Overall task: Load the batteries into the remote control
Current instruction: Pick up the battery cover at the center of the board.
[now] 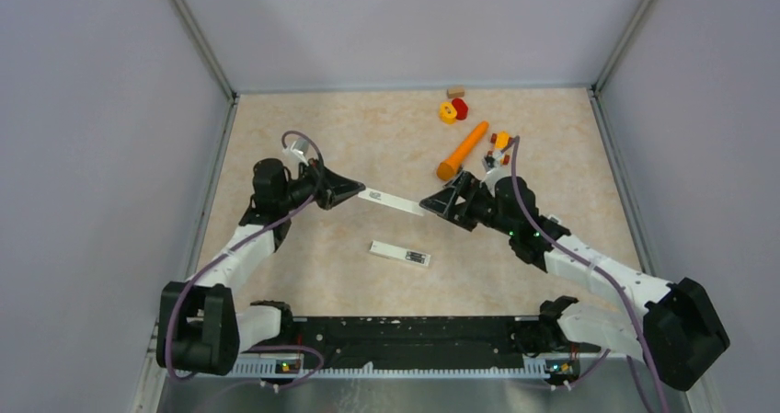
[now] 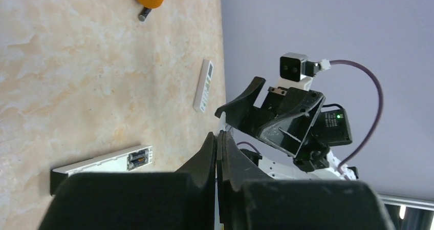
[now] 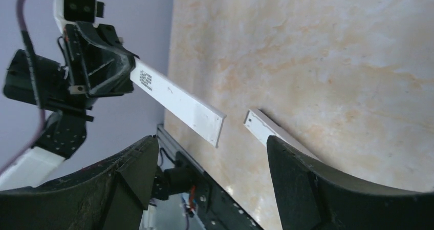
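Note:
The remote control (image 1: 400, 253) lies flat mid-table, a slim white bar (image 2: 97, 164) with its end compartment uncovered and batteries (image 2: 138, 159) lying inside it. My left gripper (image 1: 357, 193) is shut on one end of a long thin white cover strip (image 1: 394, 200) and holds it above the table; in the left wrist view the jaws (image 2: 218, 137) are pressed together. The strip (image 3: 176, 98) points at my right gripper (image 3: 211, 155), which is open, with the strip's free end just ahead of its fingertips. In the top view the right gripper (image 1: 426, 203) stands at that free end. A loose dark battery (image 2: 144, 14) lies by the carrot.
An orange carrot toy (image 1: 463, 151) lies behind the right gripper. Small toys (image 1: 453, 109) and bits (image 1: 499, 143) sit at the back right. A shorter white remote (image 2: 203, 86) lies near the wall. Grey walls enclose the table; a black rail (image 1: 405, 332) runs along the near edge.

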`<control>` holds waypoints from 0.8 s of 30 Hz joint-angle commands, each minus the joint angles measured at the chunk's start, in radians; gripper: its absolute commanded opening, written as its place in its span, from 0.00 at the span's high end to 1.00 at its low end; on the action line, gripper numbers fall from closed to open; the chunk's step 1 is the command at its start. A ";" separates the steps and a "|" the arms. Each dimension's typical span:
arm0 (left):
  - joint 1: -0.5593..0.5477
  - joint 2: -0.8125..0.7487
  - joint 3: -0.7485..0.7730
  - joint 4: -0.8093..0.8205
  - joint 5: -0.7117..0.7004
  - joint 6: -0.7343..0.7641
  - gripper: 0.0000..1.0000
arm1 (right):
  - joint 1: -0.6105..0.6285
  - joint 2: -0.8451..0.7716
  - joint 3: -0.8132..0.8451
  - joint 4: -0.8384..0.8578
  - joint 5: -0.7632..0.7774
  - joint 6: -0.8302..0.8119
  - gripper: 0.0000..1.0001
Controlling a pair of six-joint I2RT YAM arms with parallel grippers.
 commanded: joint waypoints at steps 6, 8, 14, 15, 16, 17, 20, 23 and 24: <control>0.015 -0.078 0.015 0.144 0.085 -0.158 1.00 | 0.001 0.051 -0.019 0.380 -0.152 0.213 0.32; 0.015 -0.085 0.014 0.142 0.086 -0.162 1.00 | 0.001 0.060 -0.028 0.436 -0.161 0.226 0.41; 0.016 -0.106 0.007 0.139 0.091 -0.142 1.00 | 0.001 0.060 0.006 0.434 -0.177 0.191 0.69; 0.016 -0.107 0.008 0.136 0.089 -0.138 1.00 | 0.001 0.060 0.008 0.446 -0.186 0.189 0.73; 0.016 -0.106 0.009 0.136 0.090 -0.137 1.00 | 0.001 0.064 0.011 0.454 -0.198 0.192 0.76; 0.016 -0.105 0.010 0.136 0.090 -0.137 1.00 | 0.001 0.064 0.014 0.462 -0.210 0.194 0.78; 0.018 -0.098 0.015 0.142 0.090 -0.141 1.00 | 0.001 0.071 0.016 0.487 -0.236 0.202 0.80; 0.019 -0.091 0.020 0.148 0.090 -0.141 1.00 | 0.001 0.069 0.009 0.494 -0.241 0.206 0.87; 0.020 -0.091 0.021 0.148 0.091 -0.139 0.99 | 0.001 0.068 0.006 0.494 -0.239 0.207 0.96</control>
